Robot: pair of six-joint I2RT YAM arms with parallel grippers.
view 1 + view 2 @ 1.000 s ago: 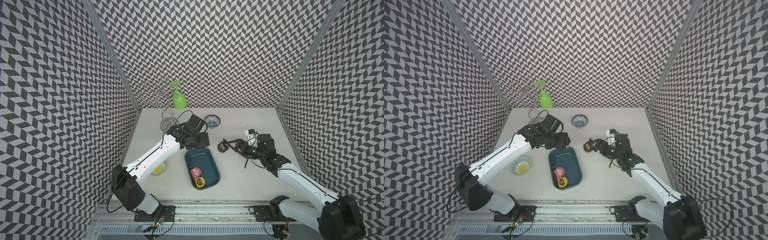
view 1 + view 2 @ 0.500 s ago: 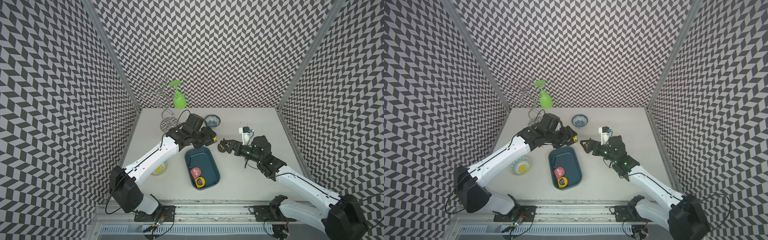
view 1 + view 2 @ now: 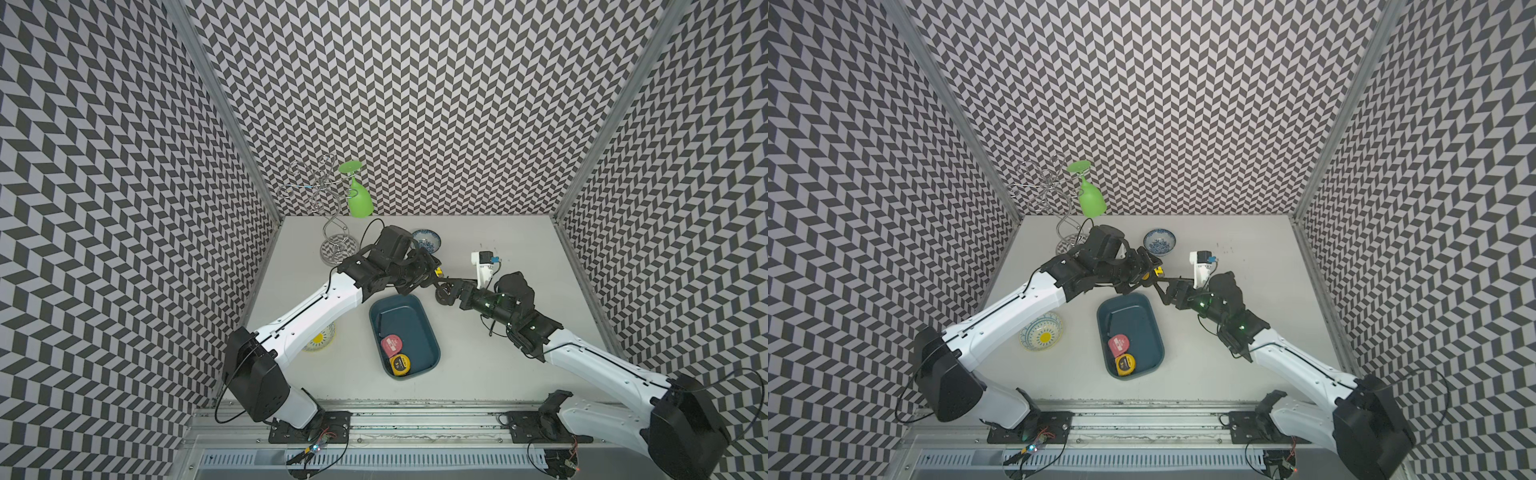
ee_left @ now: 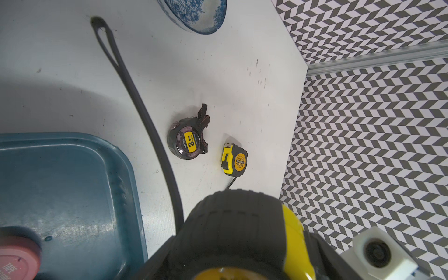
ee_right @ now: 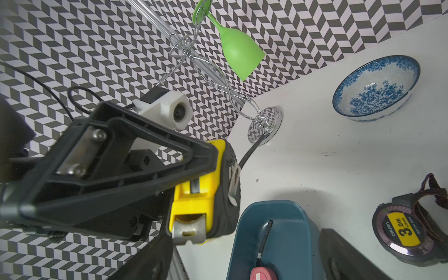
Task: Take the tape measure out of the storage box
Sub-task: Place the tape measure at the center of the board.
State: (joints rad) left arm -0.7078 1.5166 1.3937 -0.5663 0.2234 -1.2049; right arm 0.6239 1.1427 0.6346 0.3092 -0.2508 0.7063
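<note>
one tape measure (image 5: 191,203), half behind left jaws

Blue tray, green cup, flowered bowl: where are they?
blue tray (image 3: 411,320): in a top view, its bare floor
green cup (image 3: 360,203): in a top view, its side
flowered bowl (image 5: 375,89): right wrist view, its inside

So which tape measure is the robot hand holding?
The big black-and-yellow tape measure, squeezed in the left hand. The rest lie loose: pink one and yellow one in the blue box, black one and small yellow one on the table.
</note>
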